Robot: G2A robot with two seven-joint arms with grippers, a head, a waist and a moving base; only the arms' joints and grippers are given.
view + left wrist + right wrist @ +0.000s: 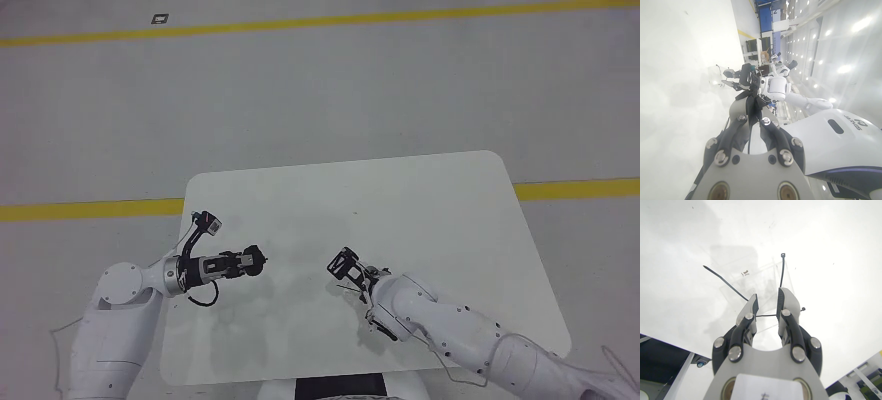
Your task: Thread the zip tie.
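Black zip ties are what we're after, and by our read nothing is threaded yet. No tail has gone through a head and we can't see a loop anywhere. At least two ties lie loose around a clear plastic box point(762, 275) on the white table point(400, 200). One straight tie point(782, 272) has its head pointing away from the wrist. A slanted tie point(725, 281) shows its pointed tip. A third stretch point(765, 315) crosses under the fingers, with a head off to one side, and it could be part of the slanted one. We can't tell, because a finger hides the join.

So picking up, lining up and pushing through are all still to do.

The right gripper point(767, 292) hangs over the box with its fingers partly open and nothing between the pads. The ties look like they pass beneath it, but we can't say whether it touches any of them.

The left gripper point(751, 110) sits off to the side, near the other one but apart from it. Its fingers are pinched together on a black bundle point(749, 100). That may be a tie or just some strap, and honestly we can't make it out.
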